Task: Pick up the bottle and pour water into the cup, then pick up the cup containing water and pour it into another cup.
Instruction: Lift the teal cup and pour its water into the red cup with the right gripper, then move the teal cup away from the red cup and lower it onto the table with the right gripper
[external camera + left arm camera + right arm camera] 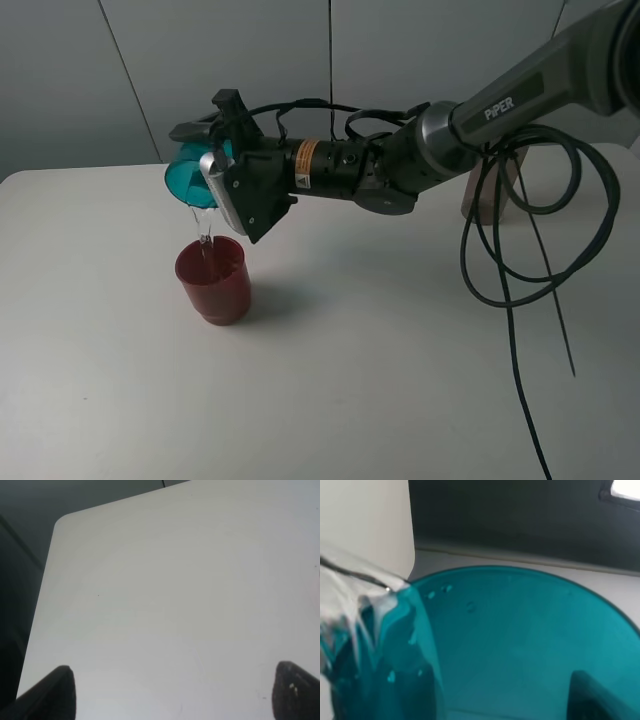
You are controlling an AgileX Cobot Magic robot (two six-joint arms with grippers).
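My right gripper point(208, 160) is shut on the teal translucent cup point(183, 178) and holds it tipped over, mouth to the left, above the dark red cup point(213, 280). A thin stream of water point(205, 228) falls from the teal rim into the red cup, which stands upright on the white table point(380, 380). The right wrist view is filled by the teal cup point(520, 640), with water spilling over its rim point(365, 605) and one finger point(592, 695) seen through the wall. A brownish shape point(487, 198) behind the arm's cables may be the bottle, mostly hidden. My left gripper point(170, 695) is open over bare table.
Black cables point(520, 270) hang in loops from the right arm down over the right side of the table. The table's far left corner point(62, 522) shows in the left wrist view, with a dark drop beyond it.
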